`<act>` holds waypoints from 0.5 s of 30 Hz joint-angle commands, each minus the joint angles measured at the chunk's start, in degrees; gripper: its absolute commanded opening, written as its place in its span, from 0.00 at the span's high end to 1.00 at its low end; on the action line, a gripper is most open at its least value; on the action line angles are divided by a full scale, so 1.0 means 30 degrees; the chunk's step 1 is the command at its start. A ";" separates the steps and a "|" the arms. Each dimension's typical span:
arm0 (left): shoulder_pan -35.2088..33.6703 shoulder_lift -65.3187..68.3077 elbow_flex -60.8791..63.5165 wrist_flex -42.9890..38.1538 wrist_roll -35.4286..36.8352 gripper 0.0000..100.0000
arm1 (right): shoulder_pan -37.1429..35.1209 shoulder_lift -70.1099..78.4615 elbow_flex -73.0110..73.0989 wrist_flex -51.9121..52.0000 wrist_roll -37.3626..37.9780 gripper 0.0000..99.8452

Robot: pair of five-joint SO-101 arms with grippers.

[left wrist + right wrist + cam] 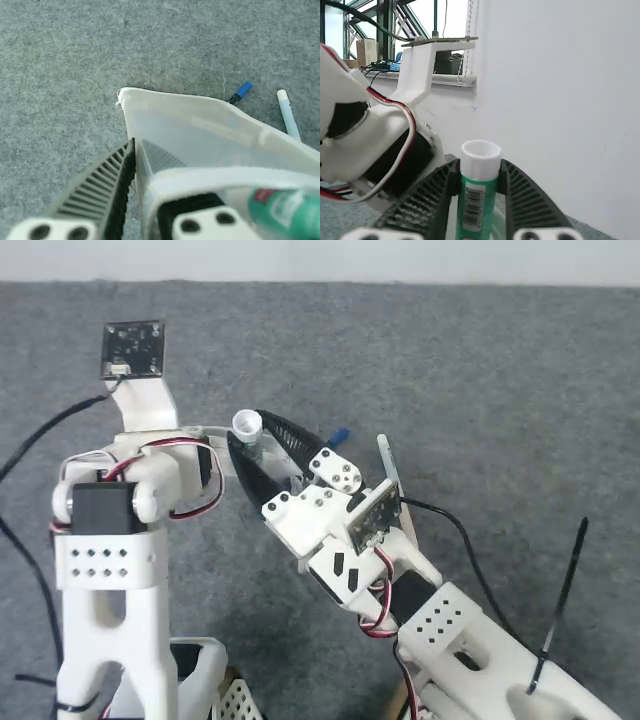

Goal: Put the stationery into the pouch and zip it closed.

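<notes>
My left gripper (136, 150) is shut on the rim of a translucent white pouch (200, 132), which it holds open above the grey carpet. A green glue stick (479, 200) with a white cap stands upright between the black fingers of my right gripper (480, 170), which is opening. From above, the glue stick (247, 426) and right gripper (262, 448) hang right over the pouch mouth, beside the left arm (110, 520). The stick's green body (282, 210) shows at the pouch opening. A blue-tipped pen (242, 91) and a white pen (288, 114) lie on the carpet beyond the pouch.
Grey carpet (500, 370) covers the table around both arms. The blue pen tip (340, 436) and white pen (388, 462) sit close behind the right gripper. A black cable tie (562, 590) sticks up by the right arm's base.
</notes>
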 commanded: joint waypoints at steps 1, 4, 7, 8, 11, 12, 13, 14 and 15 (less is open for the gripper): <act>0.0000 -0.0029 -0.0337 -0.0674 0.0234 0.99 | -0.0132 -0.0073 0.0029 -0.0366 0.0322 0.83; 0.0000 -0.0029 -0.0337 -0.0674 0.0234 0.99 | -0.0103 -0.0190 0.0117 -0.0366 0.0322 0.83; -0.0029 -0.0029 -0.0337 -0.0674 0.0234 0.99 | -0.0103 -0.1128 0.0440 -0.0337 0.0322 0.83; -0.0029 -0.0029 -0.0337 -0.0674 0.0234 0.99 | -0.0103 -0.1685 0.0645 -0.0249 0.0322 0.83; -0.0059 -0.0029 -0.0337 -0.0674 0.0234 0.99 | -0.0073 -0.3707 0.0557 0.2447 0.0205 0.83; -0.0059 -0.0029 -0.0337 -0.0674 0.0234 0.99 | -0.0044 -0.4440 0.0381 0.3766 0.0176 0.83; -0.0059 -0.0029 -0.0337 -0.0674 0.0234 0.99 | -0.0015 -0.5172 0.0147 0.5114 0.0176 0.83; -0.0059 -0.0029 -0.0337 -0.0674 0.0234 0.99 | 0.0015 -0.5817 -0.0147 0.6374 0.0176 0.83; -0.0059 -0.0029 -0.0337 -0.0674 0.0234 0.99 | 0.0015 -0.6374 -0.0469 0.7487 0.0176 0.83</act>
